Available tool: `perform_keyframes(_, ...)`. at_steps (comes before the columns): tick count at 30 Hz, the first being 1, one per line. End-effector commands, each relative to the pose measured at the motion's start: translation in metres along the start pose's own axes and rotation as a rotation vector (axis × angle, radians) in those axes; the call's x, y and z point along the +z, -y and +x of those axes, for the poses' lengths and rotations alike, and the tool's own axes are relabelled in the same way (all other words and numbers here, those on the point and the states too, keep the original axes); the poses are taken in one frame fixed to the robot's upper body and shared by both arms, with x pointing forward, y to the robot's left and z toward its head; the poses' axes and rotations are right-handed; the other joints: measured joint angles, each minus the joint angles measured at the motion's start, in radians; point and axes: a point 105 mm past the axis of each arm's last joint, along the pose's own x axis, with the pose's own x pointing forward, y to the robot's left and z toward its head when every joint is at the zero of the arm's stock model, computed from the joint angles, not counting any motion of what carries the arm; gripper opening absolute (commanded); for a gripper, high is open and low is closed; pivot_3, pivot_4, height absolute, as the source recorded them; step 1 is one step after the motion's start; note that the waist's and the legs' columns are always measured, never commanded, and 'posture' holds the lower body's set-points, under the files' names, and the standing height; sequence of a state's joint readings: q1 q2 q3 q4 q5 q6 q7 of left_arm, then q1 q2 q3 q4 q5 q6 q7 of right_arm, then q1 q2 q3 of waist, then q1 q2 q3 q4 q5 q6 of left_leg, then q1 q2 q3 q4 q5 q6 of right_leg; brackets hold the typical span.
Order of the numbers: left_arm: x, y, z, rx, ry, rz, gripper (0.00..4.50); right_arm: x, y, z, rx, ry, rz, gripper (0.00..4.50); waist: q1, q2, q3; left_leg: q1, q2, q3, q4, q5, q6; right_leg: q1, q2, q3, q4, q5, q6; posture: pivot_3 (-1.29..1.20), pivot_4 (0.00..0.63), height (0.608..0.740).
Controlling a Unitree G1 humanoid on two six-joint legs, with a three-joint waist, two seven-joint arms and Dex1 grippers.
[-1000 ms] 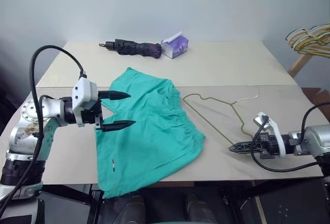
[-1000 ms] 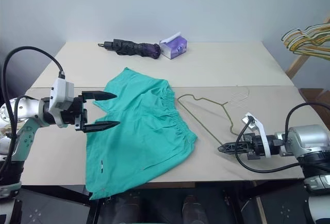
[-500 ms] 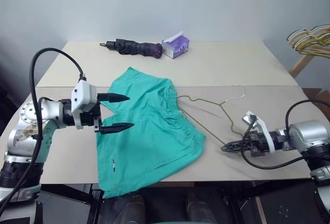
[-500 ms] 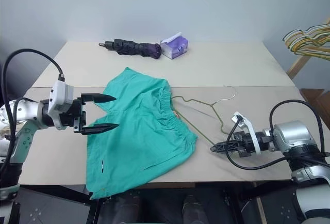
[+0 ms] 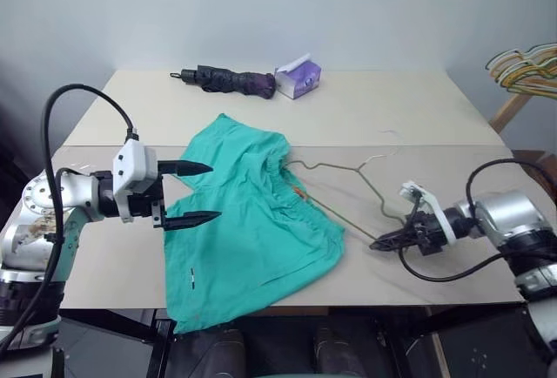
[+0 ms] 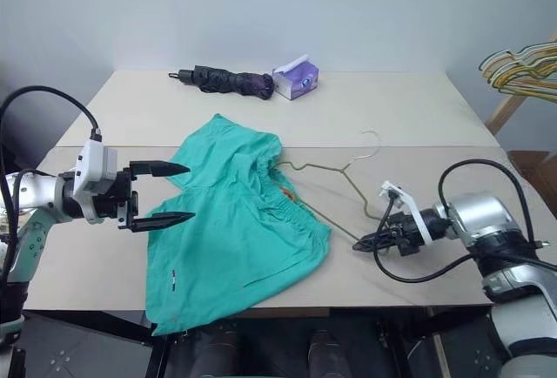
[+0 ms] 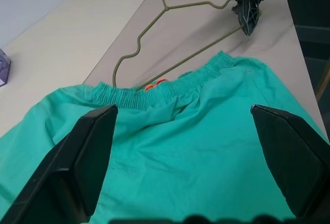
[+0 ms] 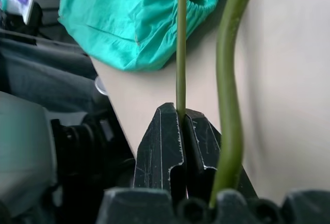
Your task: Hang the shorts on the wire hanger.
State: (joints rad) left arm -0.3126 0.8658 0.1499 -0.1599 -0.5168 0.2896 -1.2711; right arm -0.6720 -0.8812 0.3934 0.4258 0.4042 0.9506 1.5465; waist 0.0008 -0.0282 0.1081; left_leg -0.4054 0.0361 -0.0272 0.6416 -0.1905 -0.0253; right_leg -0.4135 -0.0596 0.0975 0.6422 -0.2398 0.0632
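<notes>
Shorts [image 5: 252, 221], small dark unreadable label, wire hanger [image 5: 344, 191] beside.

Two beige tables [image 5: 418, 104] abut before a plain, seemingly pale-blue wall [image 5: 278, 3].

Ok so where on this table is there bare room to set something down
The far table is bare right of the tissue box, and its near-left corner is bare too. The near right edge past the right gripper is free. The middle is crowded: shorts, wire hanger, and the open left gripper. The umbrella takes the back edge.
</notes>
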Motion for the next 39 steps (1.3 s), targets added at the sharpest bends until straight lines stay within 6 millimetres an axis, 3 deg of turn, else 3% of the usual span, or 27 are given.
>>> perform_keyframes(1, 0.011, -0.003, -0.004, 0.014, 0.013, 0.041, 4.48, 0.011, 0.001, 0.0, -0.014, -0.012, -0.066, 0.0, 0.005, 0.0, 0.0, 0.0, 0.0, 0.0, 0.0, 0.0, 0.0, 0.0, 0.0, 0.0, 0.0, 0.0, 0.0, 0.14, 0.067, 0.74)
perform_keyframes(6, 0.011, -0.004, -0.003, 0.015, 0.011, 0.044, 4.48, 0.025, 0.013, 0.001, -0.093, -0.005, -0.08, 0.0, 0.009, 0.0, 0.0, -0.001, 0.0, 0.0, 0.0, 0.0, 0.0, 0.0, 0.0, 0.0, 0.0, 0.0, 0.0, 0.14, 0.065, 0.74)
perform_keyframes(10, 0.012, -0.004, -0.002, 0.017, 0.014, 0.047, 4.48, 0.024, 0.017, -0.006, -0.126, -0.034, -0.096, 0.0, 0.012, 0.0, 0.0, -0.001, 0.0, 0.0, 0.0, 0.0, 0.0, -0.001, 0.0, 0.0, 0.0, 0.0, 0.0, 0.14, 0.059, 0.74)
perform_keyframes(17, 0.01, -0.003, -0.002, 0.025, 0.02, 0.046, 4.48, 0.014, -0.008, -0.02, -0.054, -0.166, -0.172, 0.0, 0.019, 0.0, 0.0, -0.003, 0.0, 0.0, 0.0, 0.0, 0.0, -0.003, 0.0, 0.0, 0.0, 0.0, 0.0, 0.14, 0.057, 0.74)
perform_keyframes(22, 0.011, -0.005, 0.001, 0.035, 0.03, 0.051, 4.48, 0.019, -0.01, -0.015, -0.039, -0.221, -0.204, 0.0, 0.002, 0.0, 0.0, -0.002, 0.001, 0.001, 0.0, 0.0, 0.0, -0.004, 0.0, 0.0, 0.002, 0.0, -0.001, 0.16, 0.061, 0.74)
perform_keyframes(27, 0.011, -0.007, 0.0, 0.051, 0.033, 0.058, 4.48, 0.038, -0.005, -0.003, -0.036, -0.2, -0.18, 0.0, 0.004, 0.0, 0.0, -0.002, 0.001, 0.001, 0.0, 0.0, 0.0, -0.005, 0.001, 0.001, 0.002, 0.0, -0.001, 0.17, 0.066, 0.74)
perform_keyframes(32, 0.011, -0.005, -0.001, 0.06, 0.032, 0.061, 4.48, 0.044, 0.009, 0.004, -0.09, -0.223, -0.178, 0.0, 0.017, 0.0, 0.0, -0.004, 0.0, 0.0, 0.0, 0.0, 0.0, -0.006, 0.001, 0.0, 0.003, 0.0, -0.001, 0.19, 0.061, 0.74)
perform_keyframes(39, 0.011, -0.005, -0.001, 0.071, 0.033, 0.059, 4.48, 0.057, 0.003, 0.006, -0.051, -0.152, -0.172, 0.0, 0.029, 0.0, 0.0, -0.004, 0.0, 0.0, 0.0, 0.0, 0.0, -0.006, 0.001, 0.0, 0.003, 0.001, -0.001, 0.18, 0.066, 0.74)
